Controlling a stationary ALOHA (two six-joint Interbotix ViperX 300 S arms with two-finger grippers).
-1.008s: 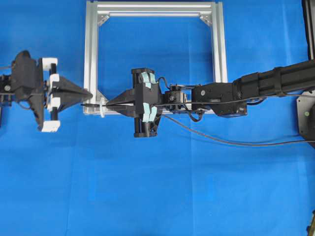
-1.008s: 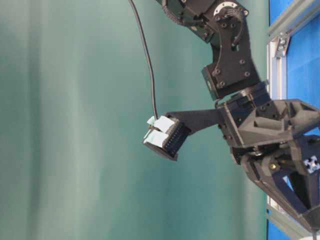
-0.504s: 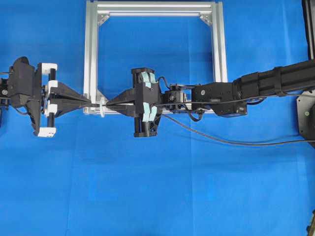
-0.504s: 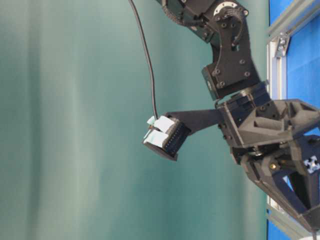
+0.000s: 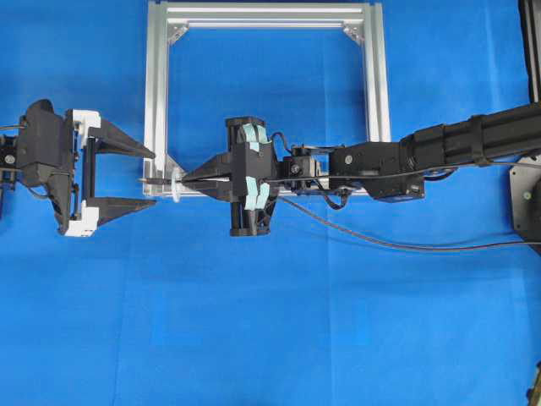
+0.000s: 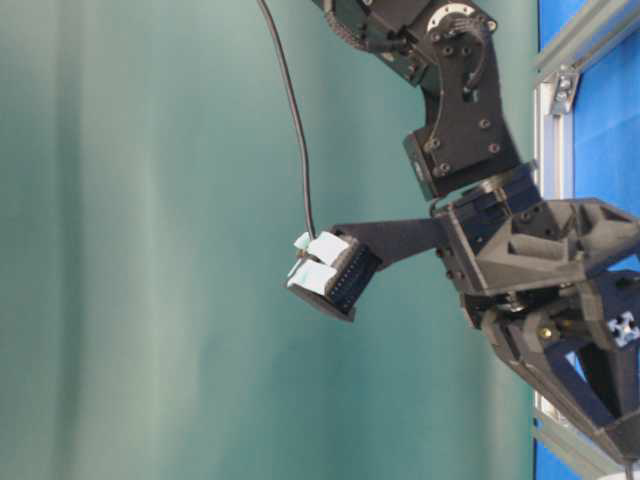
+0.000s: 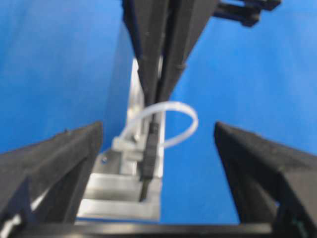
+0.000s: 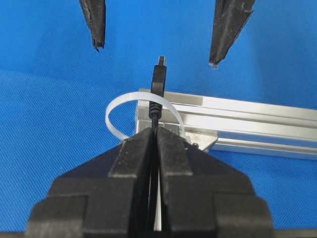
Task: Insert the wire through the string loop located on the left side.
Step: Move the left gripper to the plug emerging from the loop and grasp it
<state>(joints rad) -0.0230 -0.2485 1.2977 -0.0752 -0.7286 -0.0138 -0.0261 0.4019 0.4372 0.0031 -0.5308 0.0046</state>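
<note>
Pinching the thin black wire, the right gripper pokes its slim cylindrical plug through the white string loop on the ribbed aluminium frame; the left gripper gapes wide just beyond.

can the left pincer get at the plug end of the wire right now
Probably yes. The left pincer stands open facing the wire, whose plug tip pokes through the string loop into the gap between its fingers. Nothing sits between them; the right pincer grips the wire behind the loop.
</note>
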